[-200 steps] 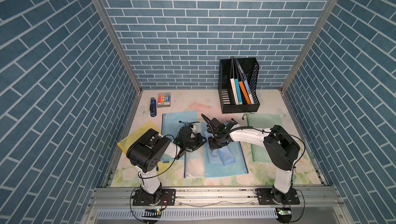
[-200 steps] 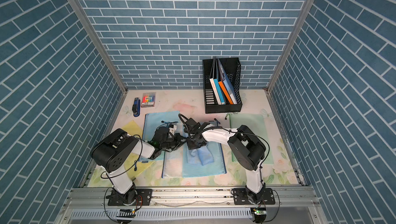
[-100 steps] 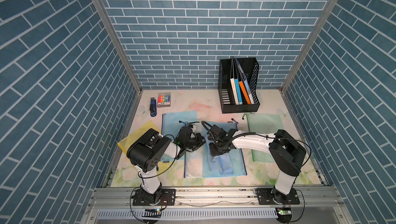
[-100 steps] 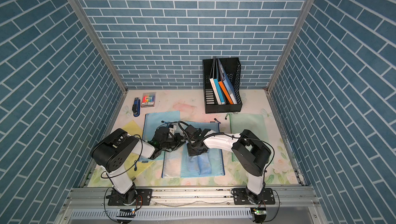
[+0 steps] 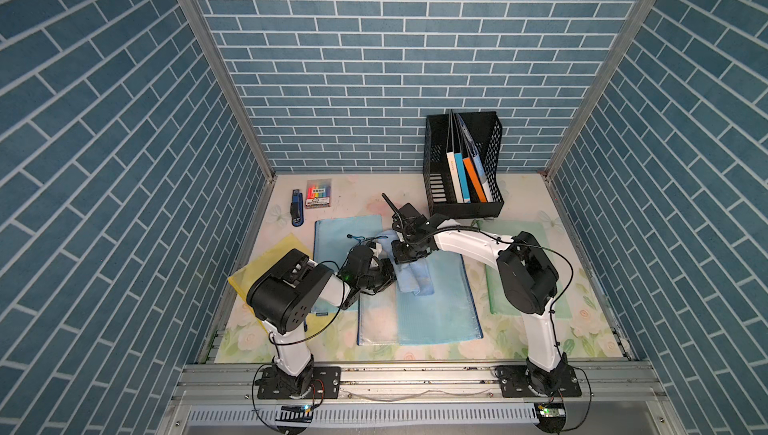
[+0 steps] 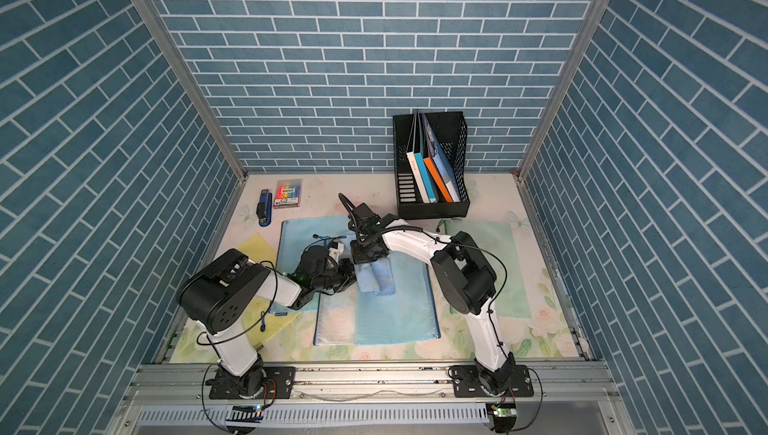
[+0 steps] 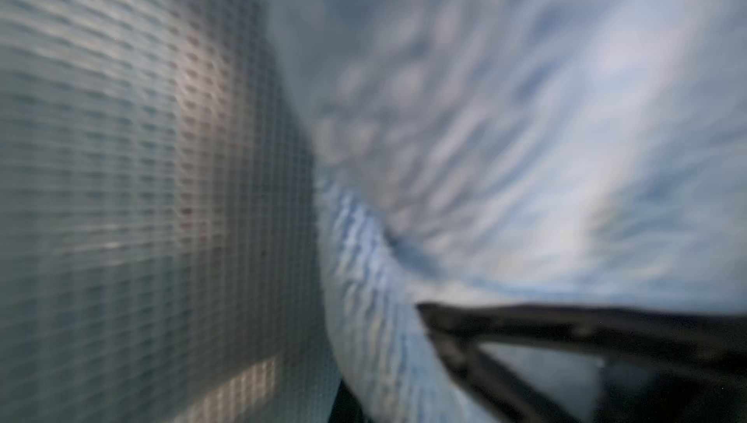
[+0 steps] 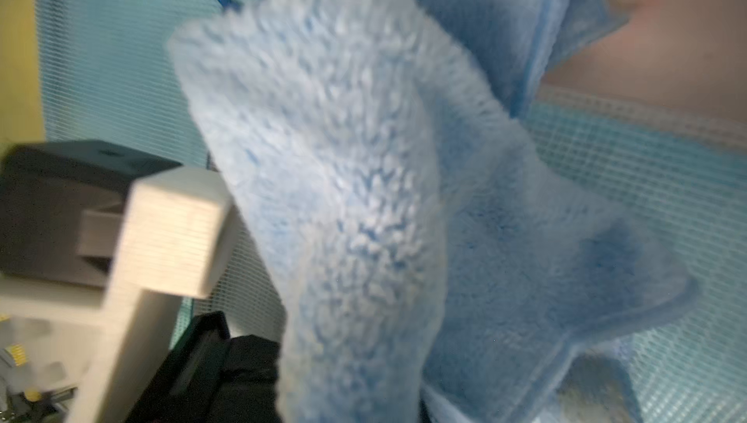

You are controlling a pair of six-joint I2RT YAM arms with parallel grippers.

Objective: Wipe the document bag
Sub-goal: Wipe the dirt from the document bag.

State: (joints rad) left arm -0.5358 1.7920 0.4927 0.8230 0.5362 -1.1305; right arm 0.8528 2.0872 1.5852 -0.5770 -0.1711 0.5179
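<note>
Two white-and-black arms reach in from the near rail, and their two grippers meet over the middle of the flower-printed table (image 5: 361, 200). Four flat rectangular zip bags of gridded mesh plastic lie on it. The document bag (image 5: 436, 312) being wiped is blue and lies in the centre near the rail. A second pale blue bag (image 5: 336, 237) lies just left and farther back, with the central bag lapping over its near right corner. A yellow bag (image 6: 253, 246) lies at the left, partly under the left arm, and a green bag (image 6: 513, 270) at the right under the right arm's elbow. One light blue cloth (image 5: 413, 279), fluffy microfibre with a stitched hem, lies bunched in soft folds on the far left part of the central bag. The right gripper (image 5: 409, 257) is closed on the cloth's far end, and its wrist view is filled with the cloth's shaggy pile (image 8: 343, 158) over the bag's mesh. The left gripper (image 5: 384, 275) has its fingers together, low at the central bag's left edge and just beside the cloth. Its wrist view is blurred, showing only grid texture, cloth and one dark finger (image 7: 566, 328), so whether it pinches anything cannot be told. At the far right stands one black perforated file rack (image 5: 461, 209) holding upright books and folders, with white, blue and orange spines among them. At the far left lie one blue-and-black stapler (image 5: 296, 212) and one clear pack of coloured pens (image 5: 319, 194), side by side.
</note>
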